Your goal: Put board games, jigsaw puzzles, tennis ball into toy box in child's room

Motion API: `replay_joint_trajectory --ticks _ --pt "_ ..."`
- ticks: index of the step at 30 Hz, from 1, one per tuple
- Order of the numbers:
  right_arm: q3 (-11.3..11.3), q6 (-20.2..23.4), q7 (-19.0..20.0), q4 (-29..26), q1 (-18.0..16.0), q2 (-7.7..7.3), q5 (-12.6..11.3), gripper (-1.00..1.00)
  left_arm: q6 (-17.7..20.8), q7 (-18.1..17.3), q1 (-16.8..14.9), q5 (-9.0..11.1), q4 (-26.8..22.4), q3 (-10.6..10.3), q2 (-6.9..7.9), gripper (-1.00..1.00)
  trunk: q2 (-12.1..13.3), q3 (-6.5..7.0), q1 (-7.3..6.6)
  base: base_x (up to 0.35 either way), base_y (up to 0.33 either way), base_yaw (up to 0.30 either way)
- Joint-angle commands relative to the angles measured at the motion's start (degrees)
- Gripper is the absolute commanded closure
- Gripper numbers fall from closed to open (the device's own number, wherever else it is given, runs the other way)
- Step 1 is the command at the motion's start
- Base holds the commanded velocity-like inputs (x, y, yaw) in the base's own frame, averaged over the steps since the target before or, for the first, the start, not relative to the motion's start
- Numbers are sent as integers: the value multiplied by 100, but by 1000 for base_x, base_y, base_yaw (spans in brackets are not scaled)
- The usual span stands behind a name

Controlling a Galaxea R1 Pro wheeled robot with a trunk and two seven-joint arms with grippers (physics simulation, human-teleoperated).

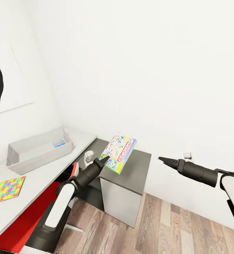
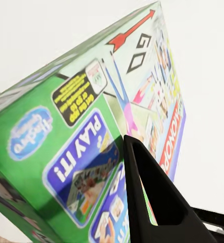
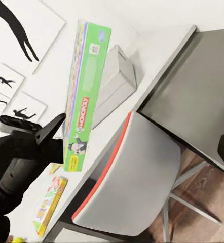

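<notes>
The left arm reaches forward and up, its hand (image 1: 104, 161) clamped on the lower edge of the Monopoly box (image 1: 119, 152), holding it tilted in the air. The right arm stretches out level toward the left, its hand (image 1: 163, 160) empty with fingers slightly parted.

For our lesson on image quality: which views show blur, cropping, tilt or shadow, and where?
Head view: soft, even light; wall lines bow towards the edges. Left wrist view: the Monopoly box is so close it is cropped, with one of the fingers a dark shape over it. Right wrist view: scene tilted; the chair looks slightly soft.
</notes>
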Motion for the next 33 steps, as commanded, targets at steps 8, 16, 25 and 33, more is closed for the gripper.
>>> replay_joint_trajectory --ticks 8,16,25,33 --pt "57 20 49 -1 -10 16 -182 -100 -121 -354 -37 13 410 -60 -35 100 -12 -12 3 0 0 286" --pt "71 20 46 -1 -13 40 -228 -100 -151 -435 -48 19 512 -77 -62 100 -12 -12 3 0 0 286" --pt "37 20 20 48 -59 67 -236 -100 -224 -523 -50 96 533 -88 -184 100 -12 -12 3 0 0 286" --pt "13 20 12 72 -68 69 -231 -100 -245 -721 -38 108 523 -92 -231 100 -12 -12 3 0 0 286"
